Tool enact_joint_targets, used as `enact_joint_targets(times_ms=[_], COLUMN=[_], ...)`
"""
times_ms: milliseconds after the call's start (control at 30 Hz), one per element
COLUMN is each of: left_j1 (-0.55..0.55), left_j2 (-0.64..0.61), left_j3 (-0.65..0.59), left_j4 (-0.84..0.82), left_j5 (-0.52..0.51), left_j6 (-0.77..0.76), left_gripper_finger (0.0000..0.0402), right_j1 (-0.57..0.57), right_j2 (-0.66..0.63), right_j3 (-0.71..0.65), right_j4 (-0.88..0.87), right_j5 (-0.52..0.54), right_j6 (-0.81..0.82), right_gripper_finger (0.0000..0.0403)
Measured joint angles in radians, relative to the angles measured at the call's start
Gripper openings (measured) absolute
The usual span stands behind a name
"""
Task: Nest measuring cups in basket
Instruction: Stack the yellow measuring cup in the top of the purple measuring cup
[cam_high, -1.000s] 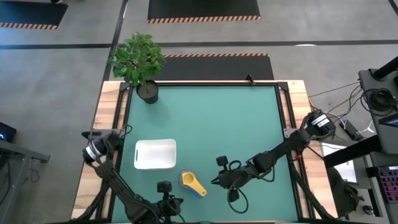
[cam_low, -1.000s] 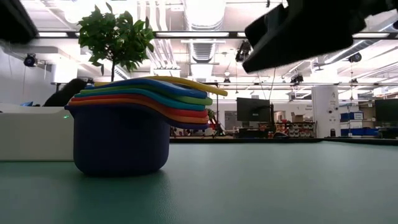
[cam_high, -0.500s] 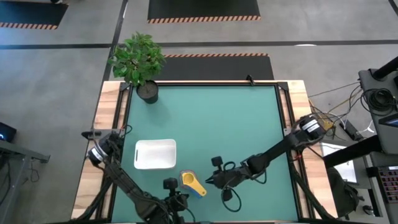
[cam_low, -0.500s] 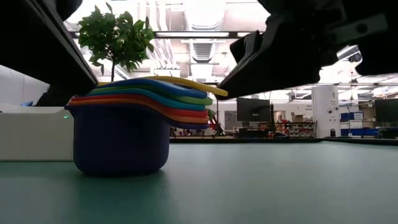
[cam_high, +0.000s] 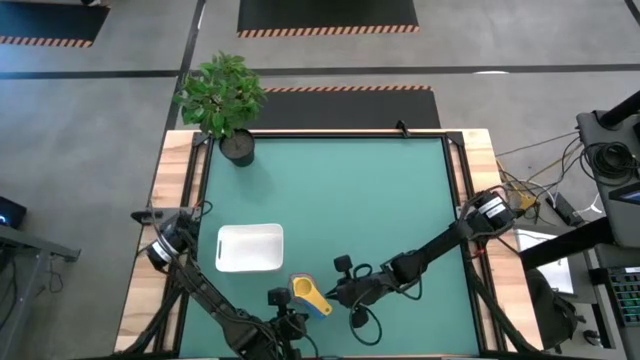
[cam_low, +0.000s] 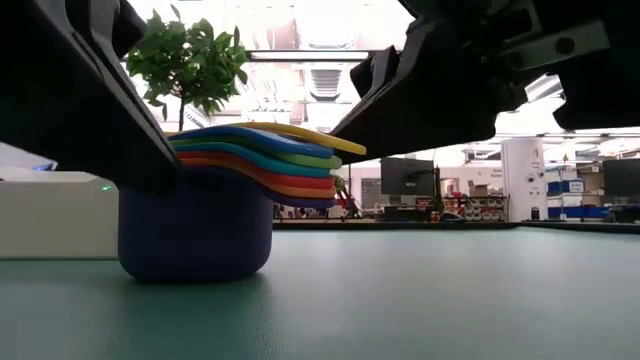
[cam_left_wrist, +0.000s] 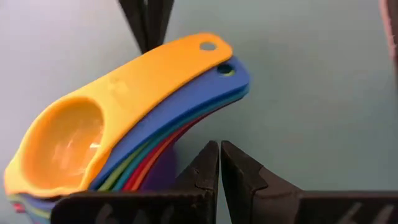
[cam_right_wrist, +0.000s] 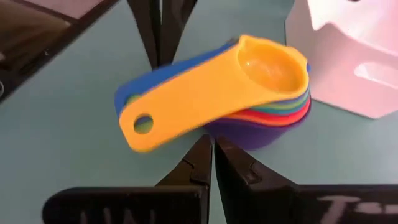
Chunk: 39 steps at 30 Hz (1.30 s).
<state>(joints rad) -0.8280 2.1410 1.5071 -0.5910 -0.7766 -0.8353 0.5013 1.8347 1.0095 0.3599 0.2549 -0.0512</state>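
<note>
On the green desk (cam_high: 330, 200), near its front edge, I log one stack of measuring cups (cam_high: 309, 295), already nested, yellow on top, purple at the bottom, standing just beside the white basket (cam_high: 249, 247) and outside it. Left claw (cam_high: 283, 318): clenched, grasping nothing, close by the stack. Right claw (cam_high: 332, 295): clenched, empty, at the handle end. Potted plant (cam_high: 224, 100): far left corner.

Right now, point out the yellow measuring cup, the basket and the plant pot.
yellow measuring cup (cam_right_wrist: 268, 68): right wrist view, on its bowl.
basket (cam_high: 249, 247): high view, on its floor.
plant pot (cam_high: 237, 149): high view, on its rim.
</note>
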Motion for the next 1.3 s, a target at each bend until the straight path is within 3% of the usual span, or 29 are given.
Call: enact_joint_targets(times_ms=[267,867,1300], left_j1=[0.015,0.026,0.027], left_j2=[0.0,0.0,0.0], left_j3=[-0.002,-0.004,-0.004], left_j4=[0.033,0.034,0.034], left_j5=[-0.026,-0.026,-0.026], left_j6=[0.064,0.073,0.072], left_gripper_finger=[0.0,0.0,0.0], right_j1=[0.002,0.014,0.018], right_j2=[-0.006,-0.001,-0.001], right_j3=[0.001,0.001,0.001], right_j4=[-0.005,0.027,0.042], right_j5=[0.0,-0.079,-0.08], right_j6=[-0.002,0.015,0.014], right_gripper_finger=[0.0008,0.0009,0.0008])
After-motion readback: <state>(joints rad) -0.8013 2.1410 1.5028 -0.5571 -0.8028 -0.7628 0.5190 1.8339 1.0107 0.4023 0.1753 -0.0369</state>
